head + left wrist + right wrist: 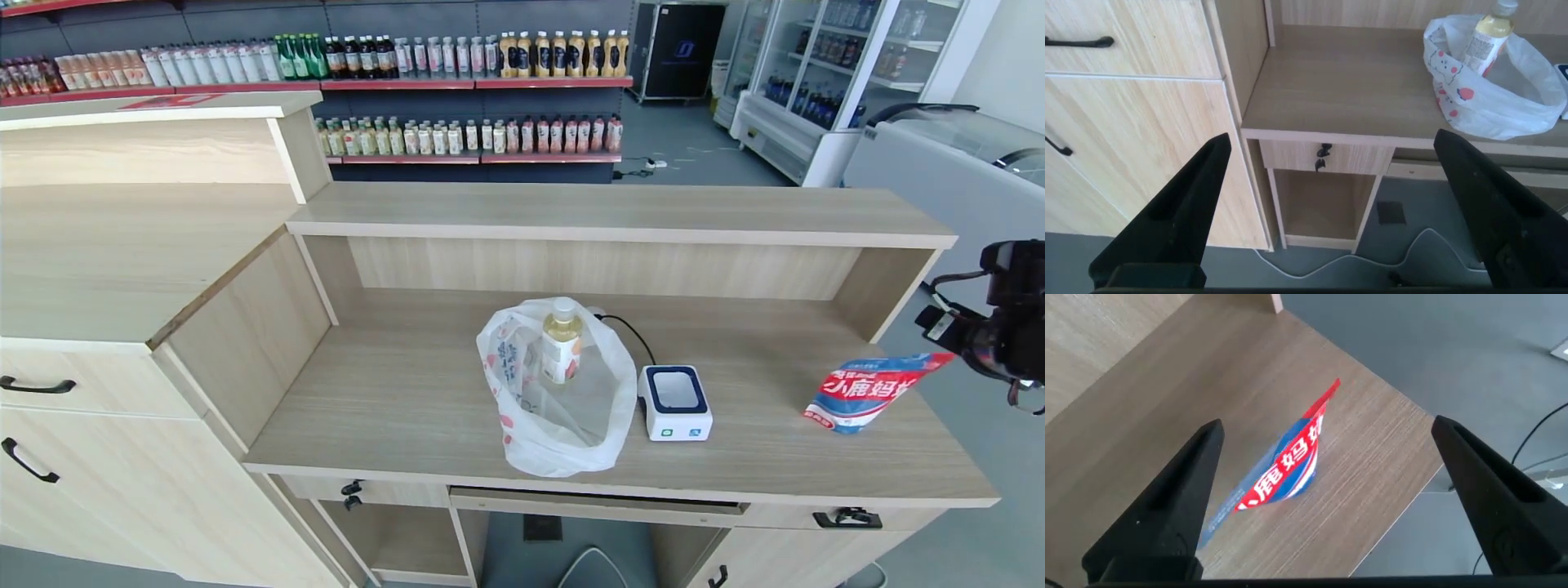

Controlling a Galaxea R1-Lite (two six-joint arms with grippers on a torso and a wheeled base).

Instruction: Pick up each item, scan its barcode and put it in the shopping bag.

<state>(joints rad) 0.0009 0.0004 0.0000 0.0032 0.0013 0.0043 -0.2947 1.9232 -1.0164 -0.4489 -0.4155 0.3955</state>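
Right tool (1327,422) splayed wide — empty, angled down over pouch (1286,461), left tool (1333,135) likewise splayed, empty

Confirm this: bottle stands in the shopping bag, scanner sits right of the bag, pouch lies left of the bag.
The pouch is wrong: it lies right of the shopping bag, beyond the scanner, as the head view shows. The bottle in the bag and the scanner's place are correct.

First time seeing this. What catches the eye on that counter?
On the counter, a white shopping bag holds an upright bottle, a small scanner just to its right. Near the right end sits a red-and-blue pouch, the open right tool poised near it.
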